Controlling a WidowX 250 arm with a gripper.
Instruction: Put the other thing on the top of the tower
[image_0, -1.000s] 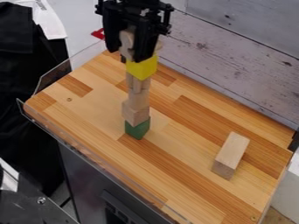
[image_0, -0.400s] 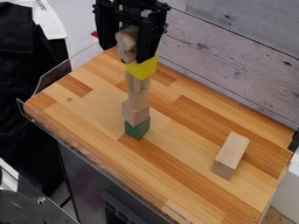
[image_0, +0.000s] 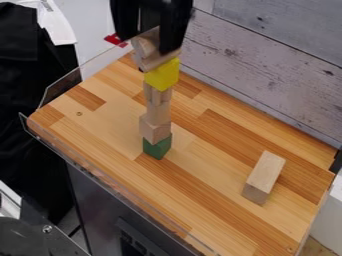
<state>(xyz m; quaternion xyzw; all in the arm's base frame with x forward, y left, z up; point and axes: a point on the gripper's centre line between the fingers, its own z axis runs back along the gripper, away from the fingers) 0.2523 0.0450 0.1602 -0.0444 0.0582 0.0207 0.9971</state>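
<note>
Tower: one tower (image_0: 157, 102), five pieces high beneath the top wooden piece (image_0: 143, 52).
Colours in it: one green block (image_0: 156, 148) at the bottom, three plain wooden pieces (image_0: 155, 129) above that, then one yellow block (image_0: 162, 77).
Top wooden piece: one, at the yellow block's upper end and just under the gripper (image_0: 145, 45); it sat tilted, its pale broad end turned to the view's left, the rest running back toward the upper right. Its full long axis could not be told, part being covered.
Gripper: one, at the upper end of the tower, two fingers pointing down and standing wide apart. It had no grip on anything; one finger overlapped the top wooden piece, though whether they touched could not be told.
Loose block: one plain block (image_0: 267, 169), lying flat well apart on the wooden board (image_0: 200, 210), long axis slanting from lower left to upper right.
</note>
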